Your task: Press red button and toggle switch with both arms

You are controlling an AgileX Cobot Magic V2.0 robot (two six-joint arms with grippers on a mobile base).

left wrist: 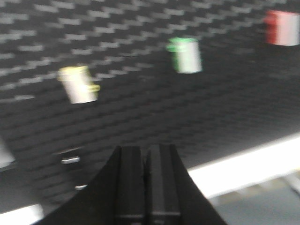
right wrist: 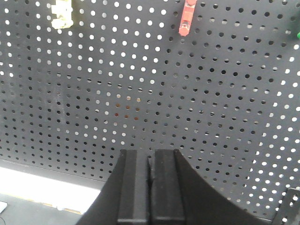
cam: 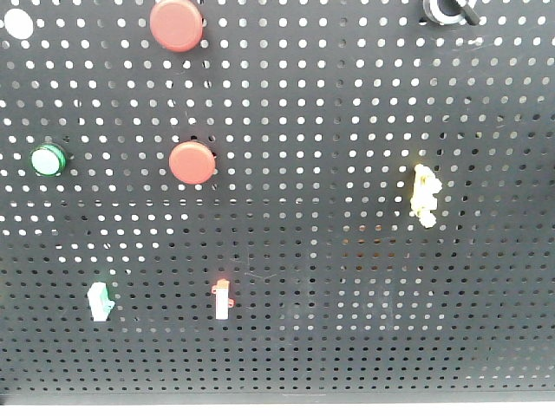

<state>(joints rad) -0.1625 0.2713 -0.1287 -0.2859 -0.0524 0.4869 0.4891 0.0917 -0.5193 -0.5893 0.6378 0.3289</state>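
In the front view the larger red button (cam: 177, 24) sits at the pegboard's top edge, partly cut off. The toggle switch (cam: 449, 9), a black knob in a pale collar, shows at the top right edge, mostly cut off. Neither arm shows in this view. In the blurred left wrist view my left gripper (left wrist: 145, 151) is shut and empty, low in front of the board. In the right wrist view my right gripper (right wrist: 150, 153) is shut and empty, near the board's lower edge. Neither wrist view shows the button or the toggle switch.
The black pegboard (cam: 347, 303) also holds a smaller red button (cam: 192, 162), a green round button (cam: 48, 159), a yellow lever (cam: 424, 195), and white stick switches with a green tip (cam: 100, 299) and a red tip (cam: 223, 299). A bright strip (left wrist: 243, 164) runs below the board.
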